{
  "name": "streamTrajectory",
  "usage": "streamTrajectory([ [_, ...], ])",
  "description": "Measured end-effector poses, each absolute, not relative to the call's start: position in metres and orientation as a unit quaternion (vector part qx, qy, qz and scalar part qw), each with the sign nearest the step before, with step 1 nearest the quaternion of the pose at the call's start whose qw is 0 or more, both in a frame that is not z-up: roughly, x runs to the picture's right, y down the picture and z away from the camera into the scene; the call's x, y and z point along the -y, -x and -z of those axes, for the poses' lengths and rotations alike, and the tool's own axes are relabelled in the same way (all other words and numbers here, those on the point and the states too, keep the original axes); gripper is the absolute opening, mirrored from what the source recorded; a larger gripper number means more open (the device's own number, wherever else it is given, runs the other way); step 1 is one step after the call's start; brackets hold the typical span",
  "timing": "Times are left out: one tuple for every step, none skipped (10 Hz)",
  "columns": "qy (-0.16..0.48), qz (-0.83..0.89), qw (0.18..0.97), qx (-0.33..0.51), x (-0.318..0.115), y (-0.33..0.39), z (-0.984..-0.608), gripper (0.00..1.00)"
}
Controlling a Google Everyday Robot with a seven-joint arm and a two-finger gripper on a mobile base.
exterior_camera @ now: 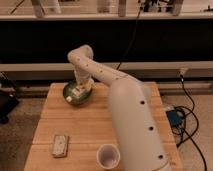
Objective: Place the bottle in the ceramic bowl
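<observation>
At the far left corner of the wooden worktop (95, 125), the ceramic bowl (75, 94) sits with the arm (107, 77) reaching down over it; the claw (81, 90) hangs just above the bowl's right half, over or barely inside the rim; whether its fingers are spread or closed I cannot tell. A small pale shape, which I take to be the bottle (75, 93), shows within the green of the bowl right at the claw's tip; whether it rests on the bowl's floor or hangs in the claw's hold is not clear, as the two overlap.

By my judgement the task is near its end; the carrying looks done, since the bottle is over or in the bowl; what is left is the letting go, if that is not done, and the lifting of the arm clear, so that the bottle lies in the bowl by itself.

Counted: one bowl; one bottle; one white paper cup (108, 156), standing upright at the near edge, well apart from the bowl; one small flat packet (60, 145) lying near the front left corner; one arm with one claw; one worktop. Cables (187, 125) trail on the floor to the right.
</observation>
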State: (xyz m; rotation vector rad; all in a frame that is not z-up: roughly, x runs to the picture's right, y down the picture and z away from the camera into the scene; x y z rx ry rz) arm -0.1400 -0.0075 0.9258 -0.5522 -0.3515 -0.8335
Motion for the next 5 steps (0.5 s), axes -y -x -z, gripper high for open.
streamTrajectory([
  [0.262, 0.399, 0.863, 0.164, 0.007, 0.143, -0.929, 0.31],
  [0.260, 0.400, 0.864, 0.164, 0.006, 0.148, -0.931, 0.39],
  [0.252, 0.402, 0.864, 0.167, 0.005, 0.154, -0.932, 0.51],
  [0.247, 0.404, 0.865, 0.164, 0.006, 0.154, -0.934, 0.58],
  [0.243, 0.405, 0.866, 0.164, 0.006, 0.154, -0.935, 0.68],
])
